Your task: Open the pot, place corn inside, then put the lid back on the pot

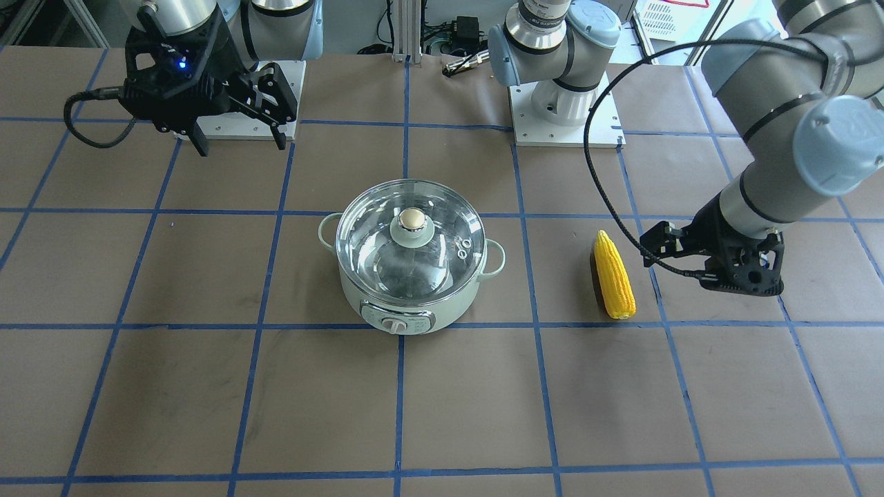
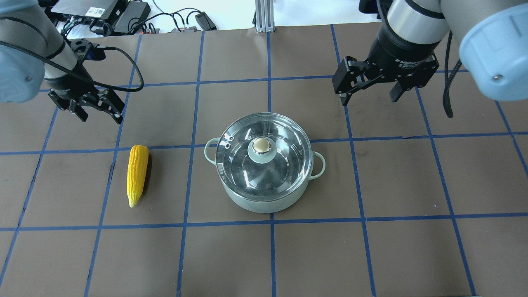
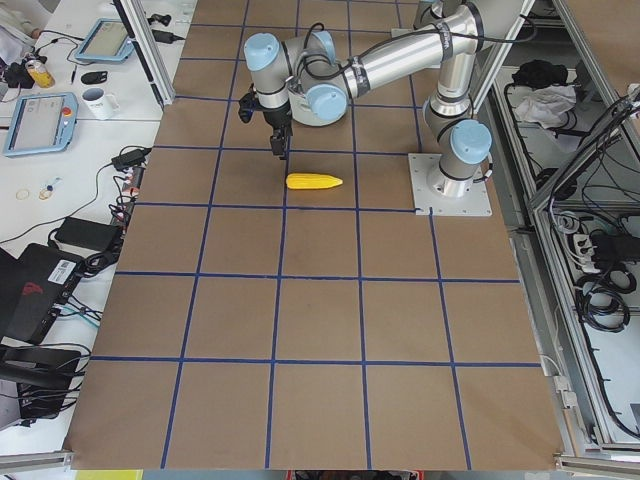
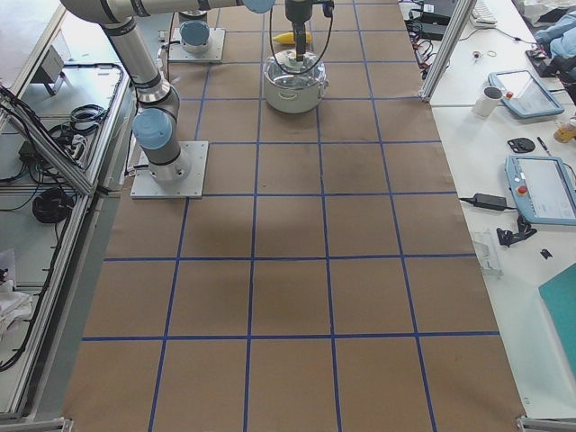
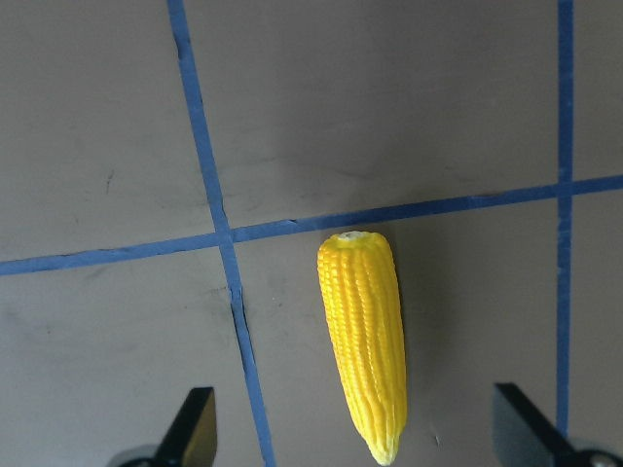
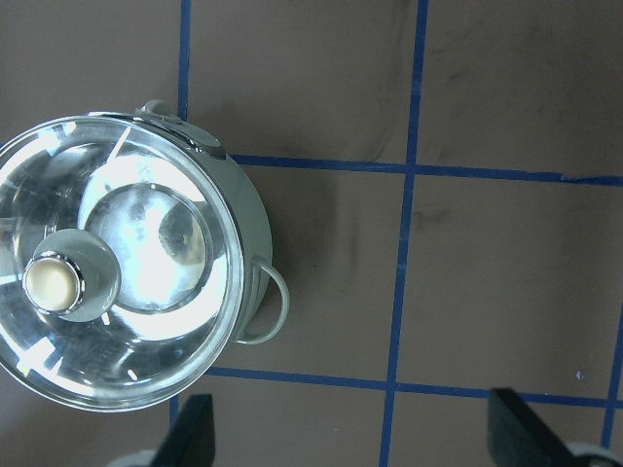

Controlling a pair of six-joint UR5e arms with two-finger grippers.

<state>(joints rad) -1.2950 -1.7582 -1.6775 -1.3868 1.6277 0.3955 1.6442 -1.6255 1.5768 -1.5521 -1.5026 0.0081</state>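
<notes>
A pale green pot [image 2: 264,198] with a glass lid [image 2: 284,165] and a cream knob [image 2: 260,144] stands mid-table, the lid on. A yellow corn cob [image 2: 136,174] lies on the table to its left. My left gripper [image 2: 101,119] is open and empty, hovering just beyond the cob's blunt end. In the left wrist view the corn [image 5: 362,341] lies between the fingers [image 5: 193,428], below them. My right gripper [image 2: 368,100] is open and empty, raised beyond and to the right of the pot. In the right wrist view the lid [image 6: 146,253] is at the left.
Brown table covering with a blue tape grid [image 2: 270,80]. The arm base plates [image 1: 566,114] stand at the robot's edge. Cables and electronics [image 2: 123,18] lie past the far table edge. Bare table surface [image 2: 412,255] stretches around the pot on the near side.
</notes>
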